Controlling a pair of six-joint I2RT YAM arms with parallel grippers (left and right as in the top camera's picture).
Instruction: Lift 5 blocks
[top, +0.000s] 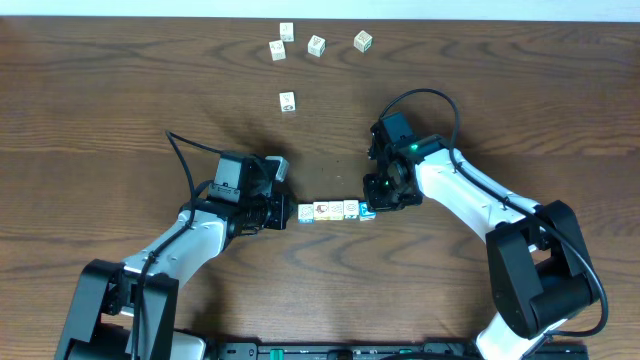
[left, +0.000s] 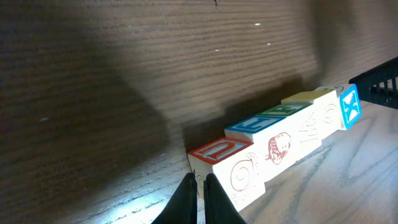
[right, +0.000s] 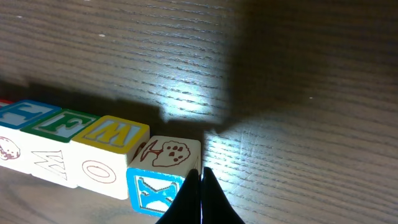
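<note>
The blocks (top: 336, 210) lie end to end in one short row at the table's middle. My left gripper (top: 288, 214) is shut, and its closed tips (left: 199, 182) touch the end face of the red-topped block (left: 227, 163). At the other end my right gripper (top: 372, 207) is also shut, its tips (right: 201, 175) against the side of the block with the blue X (right: 152, 190). The same blue X face (left: 349, 107) shows at the far end in the left wrist view. Nothing is between either pair of fingers. The row rests on the table.
Several other whitish cubes lie loose at the back of the wooden table (top: 120, 90): a cluster (top: 316, 45) near the far edge and a single one (top: 288, 101) nearer the arms. Both arms reach in from the front edge.
</note>
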